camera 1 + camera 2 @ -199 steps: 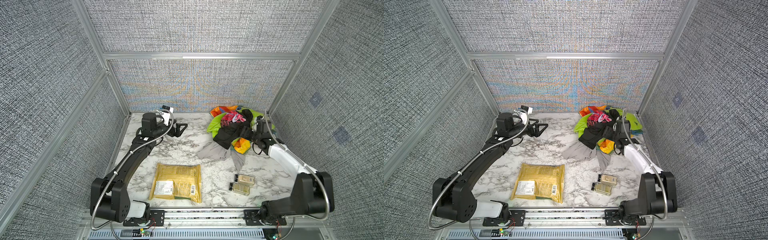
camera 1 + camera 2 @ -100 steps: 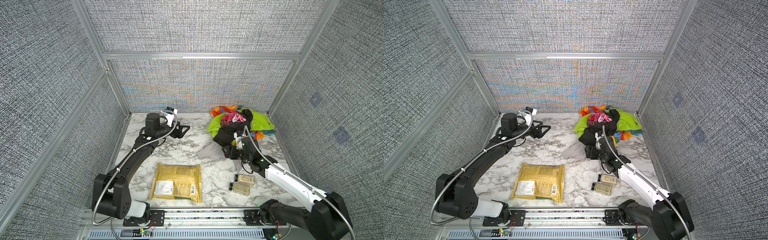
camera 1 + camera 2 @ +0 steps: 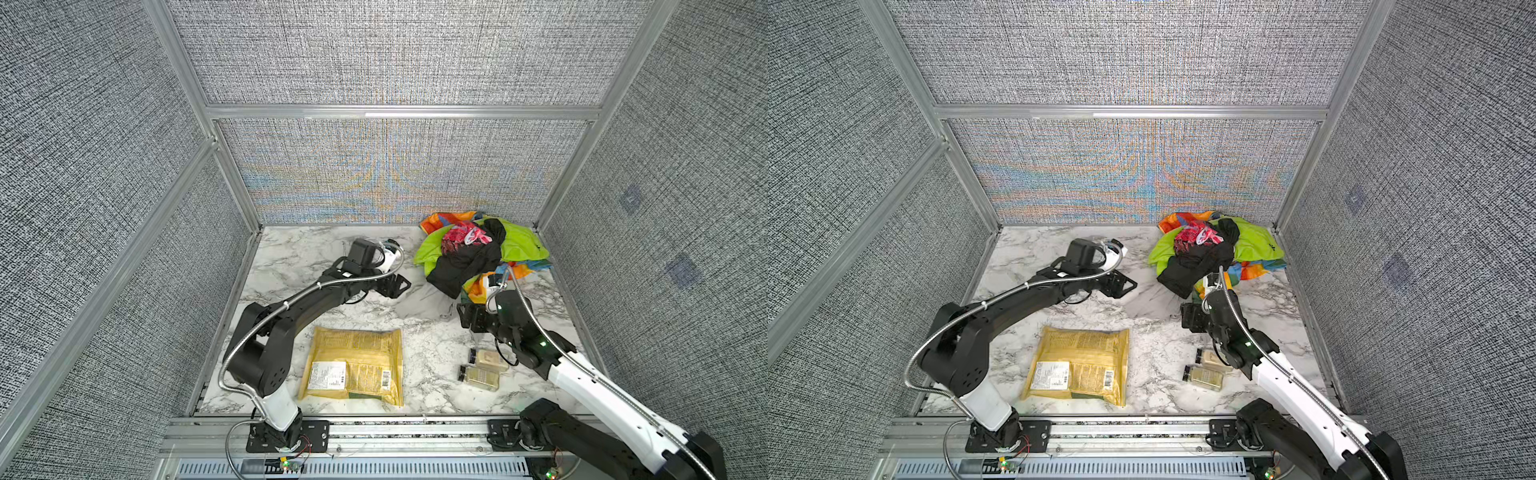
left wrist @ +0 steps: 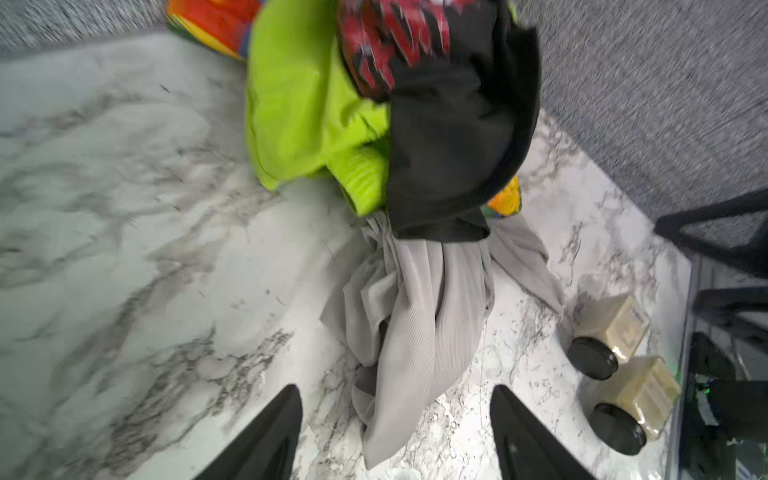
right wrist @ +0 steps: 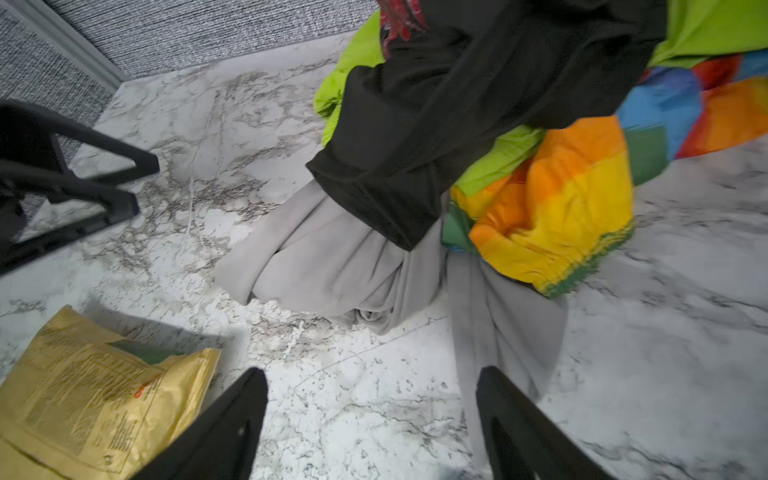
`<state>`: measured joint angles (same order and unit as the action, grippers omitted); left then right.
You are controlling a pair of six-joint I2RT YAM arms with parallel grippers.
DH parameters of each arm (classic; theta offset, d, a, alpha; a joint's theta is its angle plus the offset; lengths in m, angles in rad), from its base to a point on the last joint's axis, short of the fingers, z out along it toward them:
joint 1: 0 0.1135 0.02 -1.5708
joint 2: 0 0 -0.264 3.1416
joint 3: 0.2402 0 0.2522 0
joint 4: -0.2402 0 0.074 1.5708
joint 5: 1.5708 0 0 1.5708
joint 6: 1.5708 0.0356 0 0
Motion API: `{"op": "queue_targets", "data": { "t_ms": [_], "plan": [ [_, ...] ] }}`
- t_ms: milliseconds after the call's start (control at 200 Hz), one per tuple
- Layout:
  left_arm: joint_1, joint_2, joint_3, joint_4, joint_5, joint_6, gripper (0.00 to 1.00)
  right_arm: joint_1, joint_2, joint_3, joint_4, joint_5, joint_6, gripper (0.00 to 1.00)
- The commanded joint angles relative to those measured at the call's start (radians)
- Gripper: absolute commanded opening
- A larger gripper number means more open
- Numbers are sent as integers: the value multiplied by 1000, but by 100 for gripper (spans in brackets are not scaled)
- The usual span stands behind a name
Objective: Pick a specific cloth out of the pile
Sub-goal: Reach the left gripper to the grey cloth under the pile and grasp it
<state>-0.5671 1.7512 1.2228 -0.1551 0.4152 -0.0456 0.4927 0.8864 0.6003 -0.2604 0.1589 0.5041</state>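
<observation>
**A:** Where's the grey cloth (image 3: 424,301)?

**B:** On the marble table (image 3: 299,257), fanned out on the near side of the pile (image 3: 478,249). Most of it lies bare, but its far end is tucked under the black garment (image 4: 449,137), next to the lime green cloth (image 4: 299,108).

**A:** So it isn't free?

**B:** No. I'd call the job partway done. The right piece is exposed and easy to reach, but it isn't separated from the heap.

**A:** And the grippers?

**B:** The left gripper (image 4: 395,390) sits at the cloth's left edge, jaws spread wide and gripping nothing. The right gripper (image 5: 372,372) is low at the cloth's right edge, also spread wide and empty.

**A:** What's left, then?

**B:** In my view, one of them has to close on the loose grey fabric. Then it has to draw the cloth nearer until the tucked end slips out, without dragging the black garment along. The yellow package (image 3: 357,365) and two small jars (image 3: 484,368) lie nearer the front.
</observation>
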Motion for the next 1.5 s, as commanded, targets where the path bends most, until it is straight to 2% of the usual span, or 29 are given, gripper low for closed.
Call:
{"op": "queue_targets", "data": {
  "t_ms": [0,185,380,600,700,831,886,1081,1496],
  "plan": [
    [-53,61,46,-76,-98,51,81,-4,-62,-28,-67,144,31,91],
    [-118,143,113,-96,-127,64,83,-19,-114,-48,-90,148,27,93],
    [-181,220,157,-116,-214,78,82,-22,-116,-50,-92,146,42,93],
    [-208,290,197,-142,-228,61,75,-22,-87,-23,-85,148,45,93],
    [-220,311,218,-167,-230,75,59,-22,-66,-12,-81,146,48,93],
    [-224,305,224,-171,-246,79,22,-22,-41,1,-93,147,39,93],
    [-224,290,218,-163,-259,82,14,-22,-33,6,-99,150,37,93],
    [-224,200,180,-121,-298,91,6,-22,-16,6,-97,157,39,93],
    [-223,-6,72,5,-315,120,5,-22,-23,-25,-77,157,60,93]
  ]
}}
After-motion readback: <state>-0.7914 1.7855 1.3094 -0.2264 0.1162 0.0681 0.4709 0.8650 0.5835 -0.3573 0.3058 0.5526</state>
